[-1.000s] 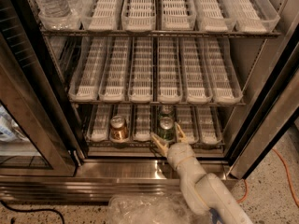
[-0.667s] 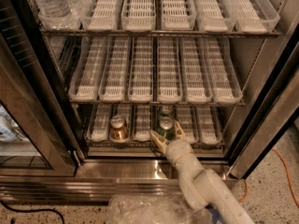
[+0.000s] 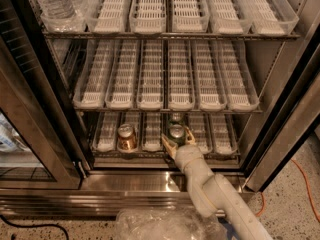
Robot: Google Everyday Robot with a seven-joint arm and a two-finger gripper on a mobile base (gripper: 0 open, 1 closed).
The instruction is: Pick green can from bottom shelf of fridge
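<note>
One copper can [image 3: 126, 137] shares the bottom shelf [image 3: 151, 134] with the green can [image 3: 176, 131], straddled by the spread hand [image 3: 177, 137].

The fridge [image 3: 135, 182] stands open, with a stainless-steel sill, a dark frame and three wire shelves of clear plastic lanes. The bottom shelf [image 3: 221, 140] carries six lanes with white ribbed floors. The green can [image 3: 176, 132] stands upright in the fourth lane from the left, near the lane's front end. Its sides are dark green; its silver top faces up. The gripper [image 3: 176, 137] is at the front of that lane, one finger on each side of the can. Contact with the can cannot be determined.
</note>
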